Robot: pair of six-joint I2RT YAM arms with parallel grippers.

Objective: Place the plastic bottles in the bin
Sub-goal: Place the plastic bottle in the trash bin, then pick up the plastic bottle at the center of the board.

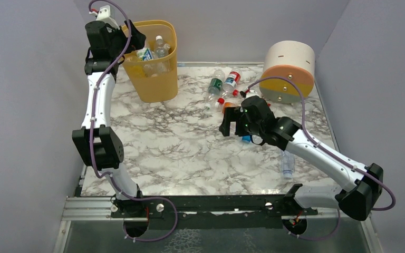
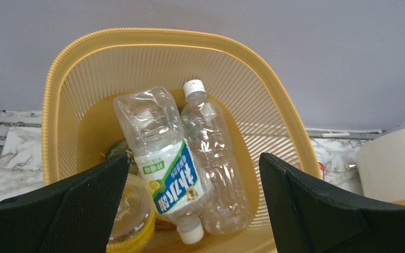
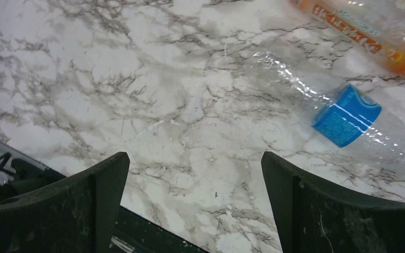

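Observation:
The yellow bin [image 1: 155, 79] stands at the back left. In the left wrist view its rim [image 2: 137, 34] frames a clear bottle with a blue and green label [image 2: 166, 168] and a bare clear bottle [image 2: 213, 158] lying inside. My left gripper [image 1: 133, 43] [image 2: 192, 163] hovers open and empty over the bin's left side. On the table lie a green-labelled bottle [image 1: 215, 84], a red-labelled one [image 1: 232, 80] and a clear one [image 1: 287, 163]. My right gripper [image 1: 231, 122] [image 3: 195, 161] is open over bare marble, with a blue-labelled bottle [image 3: 348, 116] and an orange-labelled bottle [image 3: 379, 31] off to its right.
A round white, orange and grey drum [image 1: 289, 71] stands at the back right. A yellow-rimmed clear cup [image 2: 129, 211] sits in the bin. Grey walls close in three sides, and a metal rail [image 1: 211, 203] runs along the table's near edge.

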